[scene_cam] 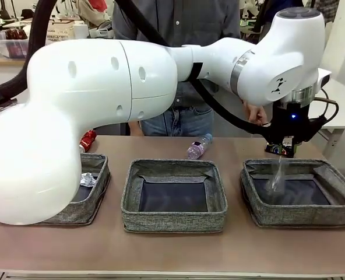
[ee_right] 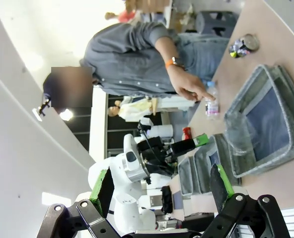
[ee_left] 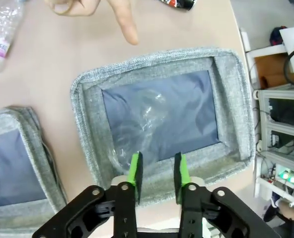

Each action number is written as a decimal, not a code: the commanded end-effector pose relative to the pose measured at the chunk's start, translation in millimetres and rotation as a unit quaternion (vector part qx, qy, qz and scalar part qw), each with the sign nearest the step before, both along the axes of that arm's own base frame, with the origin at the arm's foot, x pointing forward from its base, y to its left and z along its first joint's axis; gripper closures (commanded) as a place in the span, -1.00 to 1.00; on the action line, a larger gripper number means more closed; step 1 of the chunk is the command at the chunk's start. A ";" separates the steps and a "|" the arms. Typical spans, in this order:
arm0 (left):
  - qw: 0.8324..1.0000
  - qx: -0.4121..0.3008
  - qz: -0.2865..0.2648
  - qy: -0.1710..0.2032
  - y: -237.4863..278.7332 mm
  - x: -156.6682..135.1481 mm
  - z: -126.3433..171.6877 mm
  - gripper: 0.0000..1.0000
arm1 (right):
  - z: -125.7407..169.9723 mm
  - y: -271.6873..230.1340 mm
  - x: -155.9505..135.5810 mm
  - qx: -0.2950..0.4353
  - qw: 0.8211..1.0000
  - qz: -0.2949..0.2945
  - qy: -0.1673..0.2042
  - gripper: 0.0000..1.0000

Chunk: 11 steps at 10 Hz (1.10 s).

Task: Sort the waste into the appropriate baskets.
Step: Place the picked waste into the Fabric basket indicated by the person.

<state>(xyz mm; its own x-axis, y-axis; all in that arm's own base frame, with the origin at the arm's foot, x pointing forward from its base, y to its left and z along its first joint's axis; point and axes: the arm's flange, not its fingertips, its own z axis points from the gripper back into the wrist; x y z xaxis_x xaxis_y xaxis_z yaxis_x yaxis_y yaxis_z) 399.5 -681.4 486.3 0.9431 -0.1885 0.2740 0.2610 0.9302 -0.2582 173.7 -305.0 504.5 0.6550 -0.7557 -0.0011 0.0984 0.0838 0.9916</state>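
My left arm reaches across to the right basket (scene_cam: 301, 217). Its gripper (scene_cam: 285, 153) (ee_left: 157, 171) hangs over the near wall of that basket (ee_left: 87, 144) with the jaws open and nothing between the green pads. A crumpled piece of clear plastic lies just below, inside this basket. A clear bottle with a pink label (scene_cam: 197, 147) (ee_left: 0, 34) lies on the table behind the middle basket (scene_cam: 173, 220). The red can (scene_cam: 88, 140) sits behind the left basket (scene_cam: 99, 189), which holds a crumpled ball (scene_cam: 89, 179). A dark can (ee_left: 179, 4) lies beyond the right basket. My right gripper (ee_right: 162, 191) stands open and empty.
A person stands at the far side of the table. One hand (ee_left: 119, 17) (ee_right: 191, 88) is held above the table between the bottle and the right basket, forefinger stretched out. The table edge and shelving (ee_left: 281, 124) lie just right of the right basket.
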 end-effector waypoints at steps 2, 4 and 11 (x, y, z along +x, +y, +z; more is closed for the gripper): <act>1.000 -0.001 -0.003 0.007 9.8 -3.9 6.0 -1.00 | 3.6 -0.4 -0.1 0.000 1.000 -0.001 0.001 -1.00; 1.000 0.000 -0.007 0.016 11.3 -1.3 10.7 -1.00 | 3.6 -0.4 -0.1 0.000 1.000 -0.001 0.001 -1.00; 0.993 -0.047 -0.038 0.100 136.1 38.6 76.6 -1.00 | -8.9 34.1 31.9 0.003 0.997 0.076 0.028 -1.00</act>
<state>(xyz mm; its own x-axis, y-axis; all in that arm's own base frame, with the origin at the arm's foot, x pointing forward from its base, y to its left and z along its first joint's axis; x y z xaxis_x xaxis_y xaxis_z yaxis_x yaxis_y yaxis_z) 448.8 -598.5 569.4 0.9641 -0.2197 0.1494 0.2602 0.8947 -0.3631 193.5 -282.7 498.0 0.7203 -0.6932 -0.0259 0.1172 0.0849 0.9895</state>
